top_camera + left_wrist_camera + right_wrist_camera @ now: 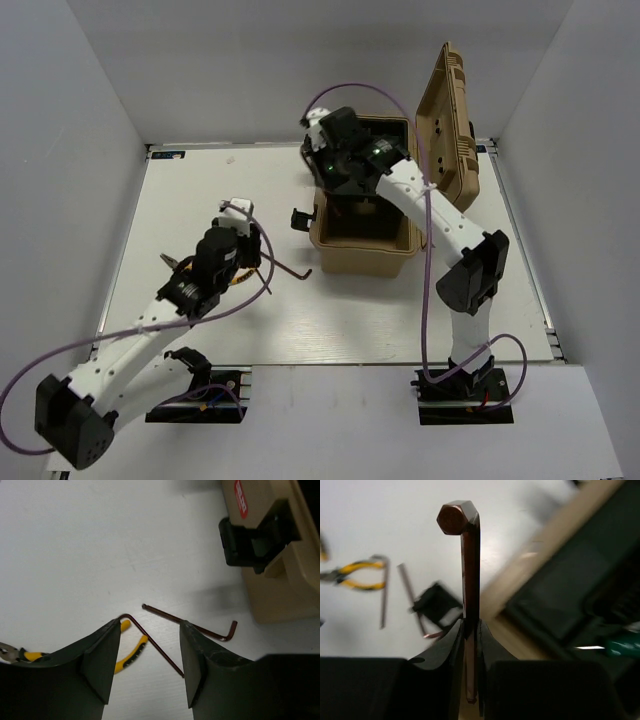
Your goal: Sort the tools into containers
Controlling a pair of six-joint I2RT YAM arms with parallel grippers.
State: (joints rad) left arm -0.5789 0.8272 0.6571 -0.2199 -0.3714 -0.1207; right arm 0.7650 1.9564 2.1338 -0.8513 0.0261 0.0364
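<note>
R gripper (471, 626): clamped on hex key A (471, 565). Long leg is pinched btwn the pads, short leg up. The gripper hangs at the open case's left rim, so A is not yet above the dark interior. Judged: A is held vertical so it can drop straight in w/o catching the rim.

Green screwdriver (621, 647) lies inside the case. Lid (446, 120) stands upright on the case's right side, leaving the opening free from above.

L gripper (150, 647): open, nothing held. It is over the table (200, 180) left of the case, on the side of the case's black latch (250, 540). Hex key B (152, 642) runs diagonally thru the gap btwn the fingers (100, 665); cannot tell whether it touches either pad. Judged: jaws straddle B as the approach for a pick. B is thin and flat on the table, so the pads must go low.

Hex key C (192, 624) lies btwn B and the case, apart from both, bent end toward the case.

Pliers (131, 652) lie farther from the case than B, partly hidden by a finger, one handle tip just beside B.

Status est.: screwdriver sorted, A at the case's left rim. B, C + pliers not yet in.
</note>
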